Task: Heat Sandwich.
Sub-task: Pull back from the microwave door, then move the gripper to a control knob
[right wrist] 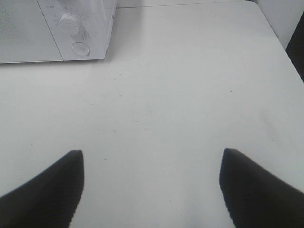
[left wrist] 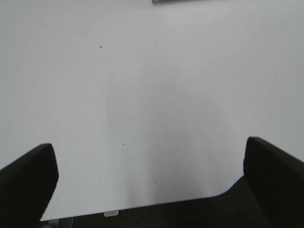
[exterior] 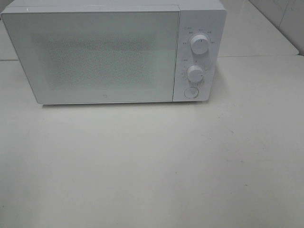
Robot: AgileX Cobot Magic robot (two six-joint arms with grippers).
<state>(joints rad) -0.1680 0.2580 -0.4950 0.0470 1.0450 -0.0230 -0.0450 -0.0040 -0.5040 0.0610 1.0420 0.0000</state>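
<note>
A white microwave (exterior: 114,52) stands at the back of the white table, its door shut. On its right panel sit two round knobs (exterior: 200,43) and a round button (exterior: 190,92). The sandwich is out of view. Neither arm shows in the exterior high view. In the left wrist view my left gripper (left wrist: 152,178) stands open over bare table near its front edge, nothing between its dark fingers (left wrist: 28,175). My right gripper (right wrist: 151,183) is open too, empty, over the table to the front right of the microwave (right wrist: 57,28).
The white table (exterior: 152,166) stretches in front of the microwave. A seam runs across the tabletop behind it at the right (exterior: 261,56). The table's rounded front edge (left wrist: 190,202) shows in the left wrist view, and its right edge (right wrist: 280,42) in the right wrist view.
</note>
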